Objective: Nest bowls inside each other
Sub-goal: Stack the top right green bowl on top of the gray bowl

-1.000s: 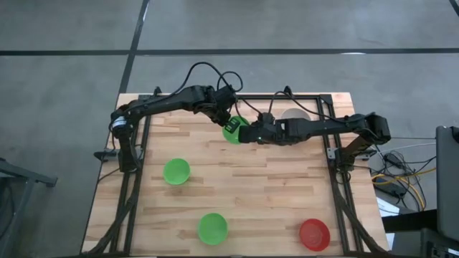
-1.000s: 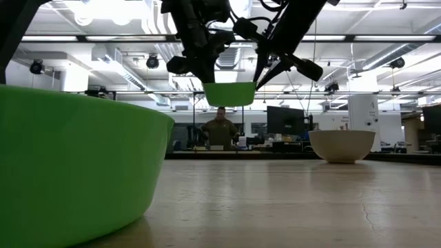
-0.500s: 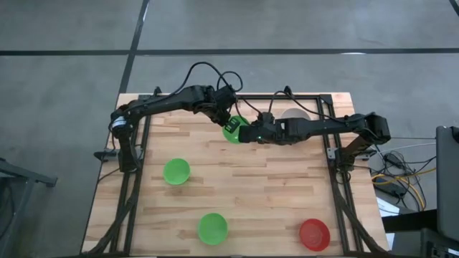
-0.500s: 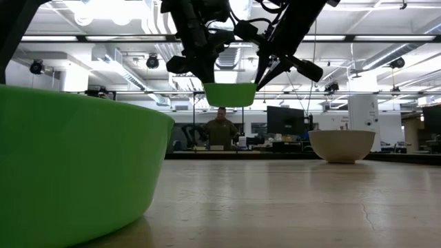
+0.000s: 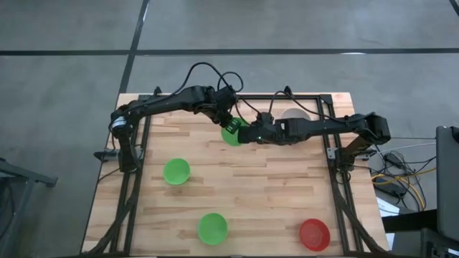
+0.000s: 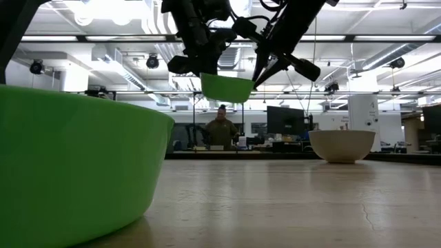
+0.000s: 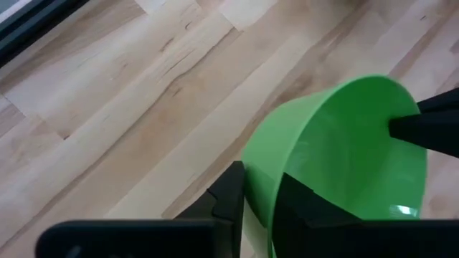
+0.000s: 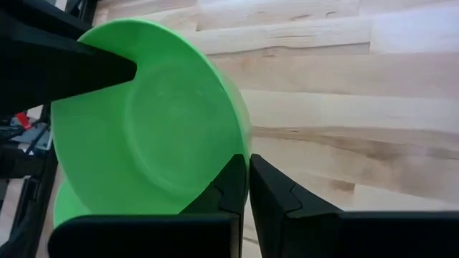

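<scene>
The right gripper [image 8: 247, 188] is clamped on the rim of a bright green bowl [image 5: 232, 133], a smooth, thin-walled round plastic bowl held tilted in the air above the far middle of the wooden table [image 5: 272, 193]. The left gripper [image 7: 259, 197] straddles the opposite rim with its fingers slightly apart. Resting on the table are two more green bowls [image 5: 176, 171] [image 5: 212, 227], a red bowl [image 5: 314, 234] at the near right corner and a pale grey-white bowl [image 6: 342, 145] at the far right.

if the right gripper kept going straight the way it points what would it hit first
Most likely the left gripper. The right gripper, shut on the rim of the raised green bowl, points across that bowl, and the left gripper sits at the bowl's opposite rim. Depth is hard to judge.
</scene>
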You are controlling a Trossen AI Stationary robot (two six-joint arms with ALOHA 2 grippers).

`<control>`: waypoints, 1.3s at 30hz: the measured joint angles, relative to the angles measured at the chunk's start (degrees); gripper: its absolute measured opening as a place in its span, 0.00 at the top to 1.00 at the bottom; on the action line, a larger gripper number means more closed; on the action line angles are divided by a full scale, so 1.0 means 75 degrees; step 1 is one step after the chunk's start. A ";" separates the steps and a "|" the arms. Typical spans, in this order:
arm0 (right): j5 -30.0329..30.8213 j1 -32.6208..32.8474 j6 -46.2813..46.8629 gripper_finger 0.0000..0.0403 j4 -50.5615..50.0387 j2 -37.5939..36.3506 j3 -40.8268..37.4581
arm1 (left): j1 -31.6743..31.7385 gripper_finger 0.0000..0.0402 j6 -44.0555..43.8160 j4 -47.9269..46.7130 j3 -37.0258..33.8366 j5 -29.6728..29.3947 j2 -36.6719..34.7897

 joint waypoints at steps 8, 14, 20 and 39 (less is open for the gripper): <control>-0.0003 -0.0003 -0.0056 0.98 -0.0020 0.0000 0.0000 | 0.0003 0.87 -0.0006 -0.0026 0.0000 -0.0009 0.0000; -0.0035 -0.0003 -0.0094 0.98 -0.0134 0.0000 0.0000 | 0.0003 0.87 -0.0294 0.0001 0.0000 -0.0006 0.0000; -0.0051 -0.0006 -0.0084 0.98 -0.0326 -0.0009 -0.0053 | 0.0000 0.87 -0.0322 0.0080 0.0000 0.0035 -0.0009; -0.0026 -0.0006 -0.0015 0.98 -0.0002 -0.0033 -0.0562 | -0.0003 0.87 -0.0170 0.0197 0.0440 0.0081 -0.0065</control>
